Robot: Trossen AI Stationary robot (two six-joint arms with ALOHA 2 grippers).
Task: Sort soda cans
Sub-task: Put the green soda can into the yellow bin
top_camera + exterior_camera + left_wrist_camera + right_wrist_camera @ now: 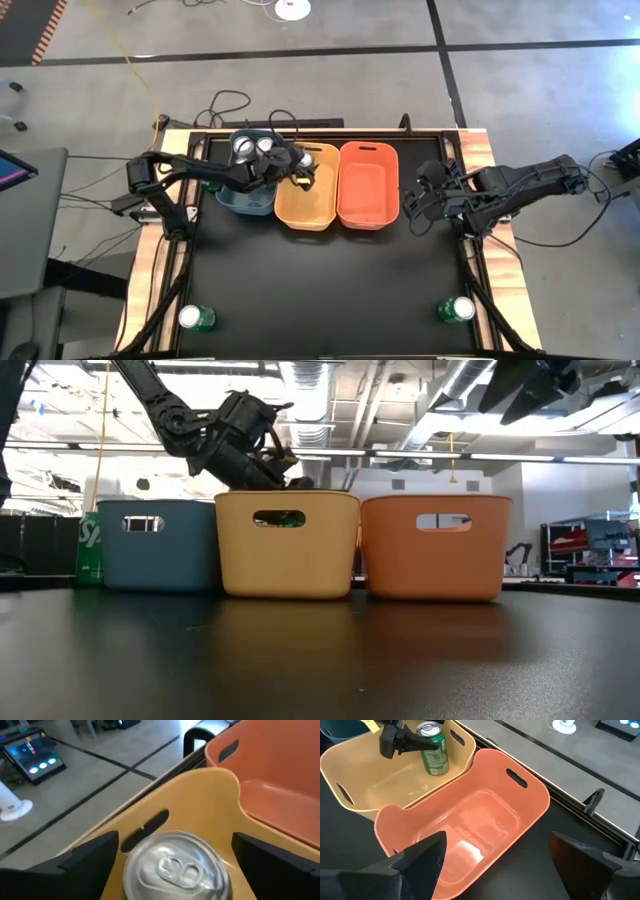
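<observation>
Left tool (300, 172) sits inside the yellow bin (306, 212), at its far end, open around a green can (433, 748). The can is upright, silver top up, fingers (405, 743) not gripping its side. In the right wrist view its base is low against the bin's far wall; cannot tell if it touches the floor of the bin. In the low view some green shows through the yellow bin's handle slot.

Right tool (412, 205) hangs just beside the orange bin (366, 212), on its right, fingers spread wide, holding nothing.

Bins stand in a row at the far side of the desk (320, 290): blue bin (232, 203), yellow, orange, sides touching or nearly so. Orange bin shows a bare floor.

Two silver can tops (254, 148) show in the blue bin, partly under the left arm. A third silver top (305, 158) in the yellow bin is that of the can at the left tool.

Two more green cans stand on the desk near the front corners: one at front left (195, 318), one at front right (456, 310), well apart.

Another green can (89, 548) stands just beside the blue bin in the low view.
</observation>
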